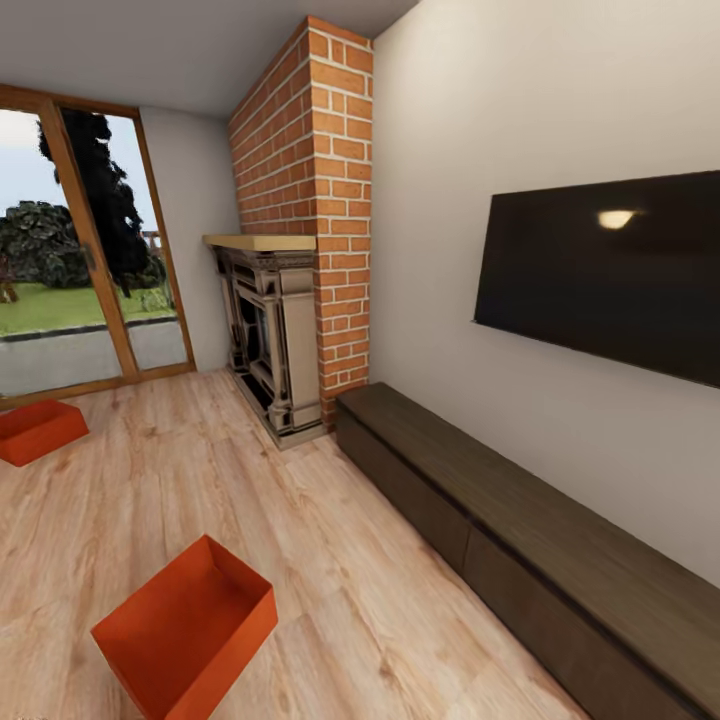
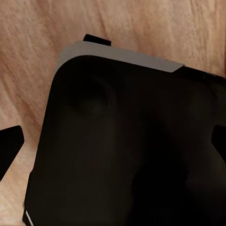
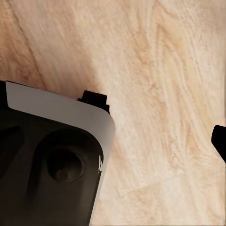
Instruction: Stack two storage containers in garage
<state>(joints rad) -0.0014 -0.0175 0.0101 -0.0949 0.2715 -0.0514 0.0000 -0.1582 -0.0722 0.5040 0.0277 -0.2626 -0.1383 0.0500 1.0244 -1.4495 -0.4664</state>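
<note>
From my head camera I see the living room, with neither arm raised into that view. Through the left wrist camera I look down at the robot's dark base [image 2: 127, 150] over the light wood plank floor [image 2: 155, 23]; the left gripper [image 2: 113, 139] shows just black finger tips at the frame's edges, one [image 2: 9, 146] on each side, so the arm hangs low beside the base, and I cannot tell whether the jaws are apart or closed. The right wrist camera gives the same downward look: a corner of the base [image 3: 52, 155], planks [image 3: 160, 94], and a dark finger tip [image 3: 220, 140] at the edge; again I cannot tell the right gripper's state. I count two storage containers, both open-topped and empty on the floor: one near, left of centre [image 1: 190, 630], the other [image 1: 38, 430] farther left by the wood-framed glass doors [image 1: 80, 260]. Far ahead stands one brick chimney [image 1: 310, 190] with one fireplace [image 1: 268, 335]. Along the right wall run one long dark cabinet [image 1: 530, 540] and one wall-mounted television [image 1: 610, 270].
</note>
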